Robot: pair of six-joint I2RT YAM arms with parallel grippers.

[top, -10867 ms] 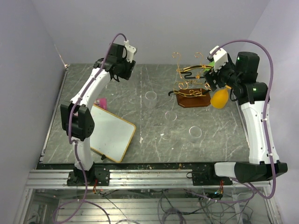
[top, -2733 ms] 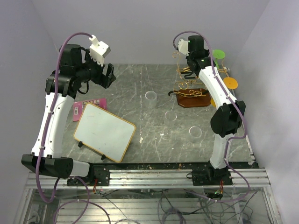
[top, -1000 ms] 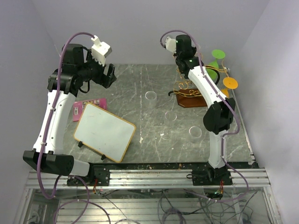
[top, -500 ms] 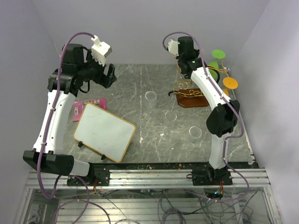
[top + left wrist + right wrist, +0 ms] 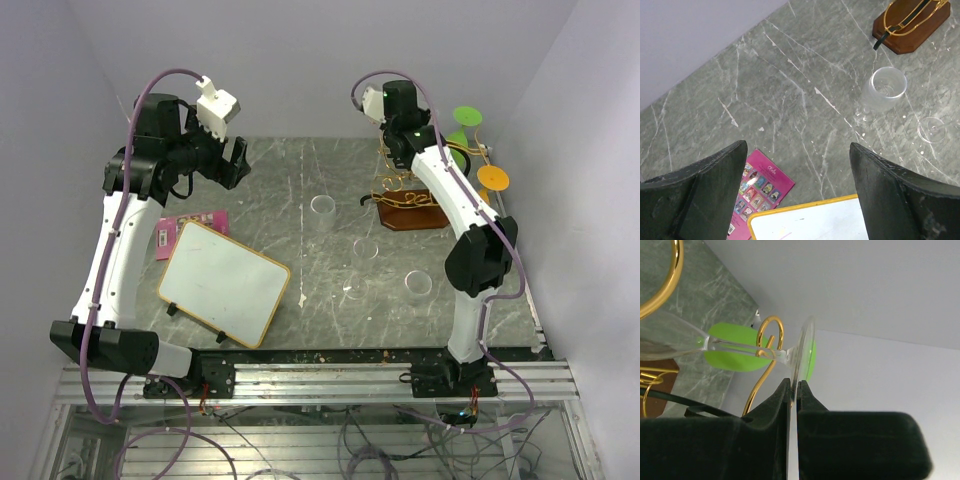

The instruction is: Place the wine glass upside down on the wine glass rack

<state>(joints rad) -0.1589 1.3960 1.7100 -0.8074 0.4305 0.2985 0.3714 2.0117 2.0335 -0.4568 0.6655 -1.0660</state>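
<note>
Grey marble table (image 5: 300, 180) fills the top view, with the rack (image 5: 412, 205) at its upper right on a brown wooden base. The right arm reaches to the rack's wires, so it is plainly the nearer one. The left arm hangs at the upper left of that view, well apart from the rack.

Seen from the right wrist, the right gripper (image 5: 794, 386) is clamped on the glass (image 5: 740, 347) by the rim of its foot (image 5: 806, 347). The foot shows edge-on just above the fingertips, at the frame's centre. The glass's long axis runs nearly level across that frame, with the bowl at the left edge and the stem leading right to the foot. So the glass lies to the left of the fingers.

A gold hook (image 5: 771, 325) curls up just beside the foot, and the stem crosses it. Whether the stem sits inside the curl or only passes in front, I cannot tell. I judge that the next move turns on that crossing: the stem must seat in the wire so that the foot catches and the bowl hangs down.

The left gripper (image 5: 797, 147) is spread wide and holds nothing, with a tumbler (image 5: 884, 89) at the upper right of its view.
</note>
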